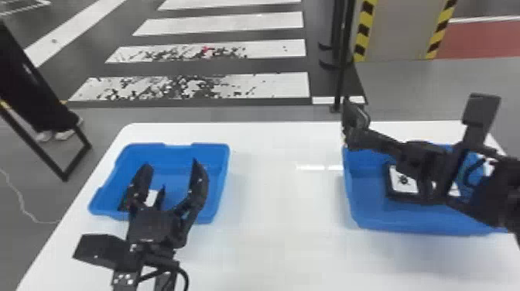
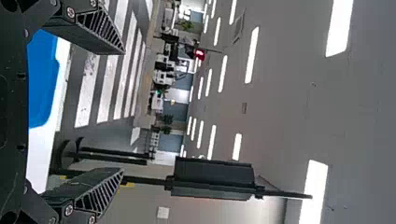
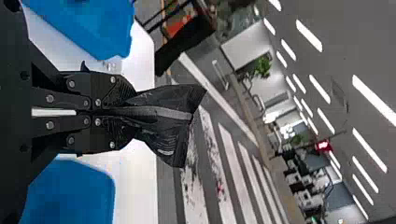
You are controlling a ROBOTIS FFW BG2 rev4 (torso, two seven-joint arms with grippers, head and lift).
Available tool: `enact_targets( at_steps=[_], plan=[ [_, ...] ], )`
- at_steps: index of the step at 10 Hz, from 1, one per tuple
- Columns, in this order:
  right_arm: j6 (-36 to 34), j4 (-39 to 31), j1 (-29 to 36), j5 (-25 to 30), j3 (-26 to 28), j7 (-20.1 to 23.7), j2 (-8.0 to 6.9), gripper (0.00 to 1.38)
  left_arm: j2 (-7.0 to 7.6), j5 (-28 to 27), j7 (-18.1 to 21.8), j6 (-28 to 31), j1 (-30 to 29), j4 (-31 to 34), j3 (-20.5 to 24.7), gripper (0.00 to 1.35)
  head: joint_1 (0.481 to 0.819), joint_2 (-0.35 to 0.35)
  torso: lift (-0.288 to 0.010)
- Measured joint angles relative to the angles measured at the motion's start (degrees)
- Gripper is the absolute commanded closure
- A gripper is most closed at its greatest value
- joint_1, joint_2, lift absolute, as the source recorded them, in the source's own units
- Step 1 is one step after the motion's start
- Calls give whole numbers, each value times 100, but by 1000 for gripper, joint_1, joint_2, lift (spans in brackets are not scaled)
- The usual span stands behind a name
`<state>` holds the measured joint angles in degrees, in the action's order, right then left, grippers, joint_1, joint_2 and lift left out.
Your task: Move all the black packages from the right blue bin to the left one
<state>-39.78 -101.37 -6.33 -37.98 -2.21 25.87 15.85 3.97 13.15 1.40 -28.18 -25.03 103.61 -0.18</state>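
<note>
The right pincer [image 1: 363, 138] is clamped on a black package [image 1: 354, 118], its fingers together on one end while the crumpled rest sticks out past their tips. In the head view it shows at the left rim of the right blue bin [image 1: 365, 220], with the arm reaching in from the right edge. The left pincer [image 1: 170, 172] has its fingers wide apart with nothing between them and shows in front of the left blue bin [image 1: 216, 185].

In the left bin lies a dark package with a white label [image 1: 151, 197], partly hidden behind one finger. In the right bin, partly covered by the arm, lies a black package with a white label [image 1: 402, 181]. Both bins stand well apart on a white table [image 1: 278, 201]. Beyond it, the grey floor bears white stripes [image 1: 247, 21], and a dark pole [image 1: 342, 58] rises behind the table's far edge.
</note>
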Motion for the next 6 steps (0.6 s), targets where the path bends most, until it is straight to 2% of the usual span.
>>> enact_targets(
  at_steps=[1,3,5,6],
  plan=[
    [326,416,-254,-216,-428,300,70,1133,61,238,4,-66,68,39,-232,154,695,159,-140],
    [729,1050,-715,-477,-1373,670,161,1133,200,632,126,203,180,239,-688,154,695,191,-140],
    [784,1169,-953,-490,-2094,671,197,1133,342,653,281,829,289,493,-1036,154,695,194,-140],
    [806,1156,-1048,-474,-2390,621,209,1133,364,605,335,1115,326,535,-1066,156,695,204,-140]
  ],
)
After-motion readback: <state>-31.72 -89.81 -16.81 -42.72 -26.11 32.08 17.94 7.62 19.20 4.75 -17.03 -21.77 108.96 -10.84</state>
